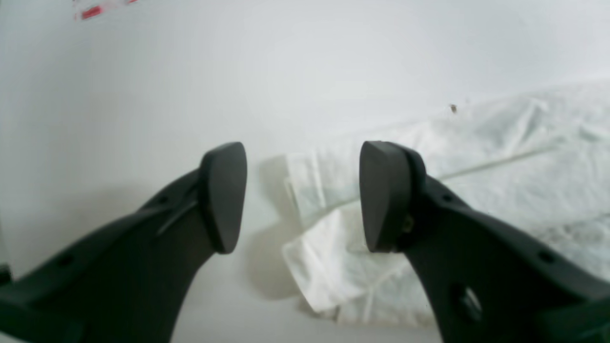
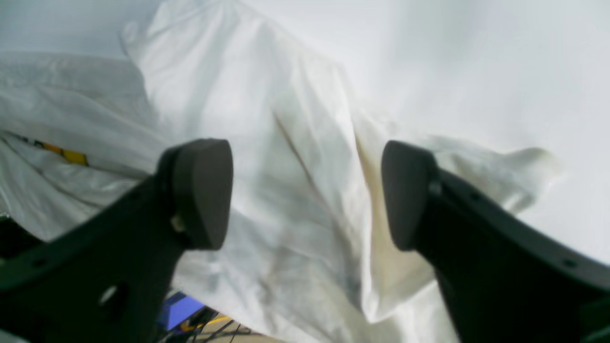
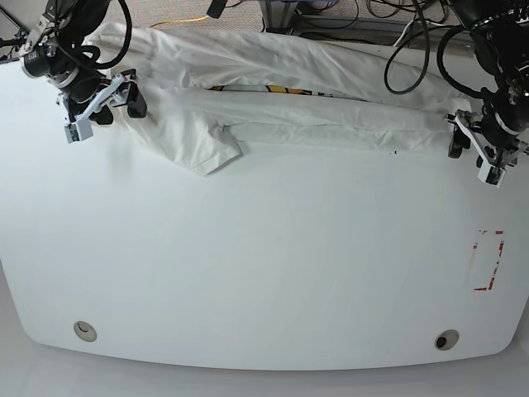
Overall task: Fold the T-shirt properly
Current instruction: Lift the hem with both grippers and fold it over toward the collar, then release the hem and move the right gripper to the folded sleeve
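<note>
**Base view: both hands off the shirt, first fold laid along the far edge**

Base view shows the T-shirt (image 3: 281,99) lying as a long band across the far side of the table (image 3: 264,265), with part of it draped toward the far edge. A strip of yellow-orange print (image 3: 273,89) peeks out between two layers near the middle. One sleeve (image 3: 202,149) sticks out toward me from the band, loose and creased.

Left hand (image 3: 478,151) sits at the end of the band on this view's right; in its wrist view I see the pads well apart with nothing between them, and a folded corner of cloth on the table just beyond. Right hand (image 3: 103,103) is at the other end, near the sleeve. Its wrist view shows the pads apart too, with rumpled fabric behind the gap but none pinched in it. So neither hand holds anything.

My reading: a lengthwise fold is down and the hands are free between grasps. The job looks partly done at best, since the band is long and the sleeve is untucked.

Next move, as I judge it: bring the sleeve in over the band, then take an end and fold it across. That calls for a pinch on a hem edge through both layers, and level travel so the upper layer does not slide.
</note>
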`<state>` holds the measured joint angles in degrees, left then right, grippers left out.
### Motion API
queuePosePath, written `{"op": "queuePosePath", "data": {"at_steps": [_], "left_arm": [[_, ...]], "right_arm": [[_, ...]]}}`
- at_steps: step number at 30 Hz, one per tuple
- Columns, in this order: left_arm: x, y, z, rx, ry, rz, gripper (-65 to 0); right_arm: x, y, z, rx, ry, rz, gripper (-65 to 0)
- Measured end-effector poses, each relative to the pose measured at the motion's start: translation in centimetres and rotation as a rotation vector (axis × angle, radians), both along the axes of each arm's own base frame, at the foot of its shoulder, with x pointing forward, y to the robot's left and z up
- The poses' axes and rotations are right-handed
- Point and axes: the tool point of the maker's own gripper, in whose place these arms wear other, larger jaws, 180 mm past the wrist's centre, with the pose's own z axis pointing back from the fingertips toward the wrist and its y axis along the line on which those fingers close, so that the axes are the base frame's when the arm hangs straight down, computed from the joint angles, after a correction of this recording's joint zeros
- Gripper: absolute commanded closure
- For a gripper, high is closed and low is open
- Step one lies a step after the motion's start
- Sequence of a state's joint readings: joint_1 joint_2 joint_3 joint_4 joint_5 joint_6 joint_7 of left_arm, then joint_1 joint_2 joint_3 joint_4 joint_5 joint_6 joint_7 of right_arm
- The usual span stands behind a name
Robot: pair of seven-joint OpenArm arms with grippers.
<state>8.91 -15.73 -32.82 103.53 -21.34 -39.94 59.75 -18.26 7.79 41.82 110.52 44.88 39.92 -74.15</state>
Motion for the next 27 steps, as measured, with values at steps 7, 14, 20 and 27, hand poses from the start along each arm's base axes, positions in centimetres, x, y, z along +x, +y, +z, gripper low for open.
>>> {"op": "queuePosePath", "data": {"at_steps": [7,14,20,27], "left_arm": [[-1.7,-2.9,-4.3,0.020,0.130,-0.018,-34.4],[-2.5,-2.8,-7.8,-0.021,0.185,0.021,-34.4],[0.1,-2.3,-8.5,-0.105,0.086,0.017,-34.4],[1.8,0.2,-8.8,-0.130,0.088,0.067,-34.4]], "right_arm": [[-2.6,0.2,-4.5,-0.041,0.173,0.009,-10.8],[-0.8,-0.9,-6.5,-0.038,0.180,-0.035,-16.2],[4.0,-0.1,-6.7,-0.067,0.121,0.044,-16.5],[9.6,1.7,-6.4,-0.030,0.043,0.075,-16.6]]}}
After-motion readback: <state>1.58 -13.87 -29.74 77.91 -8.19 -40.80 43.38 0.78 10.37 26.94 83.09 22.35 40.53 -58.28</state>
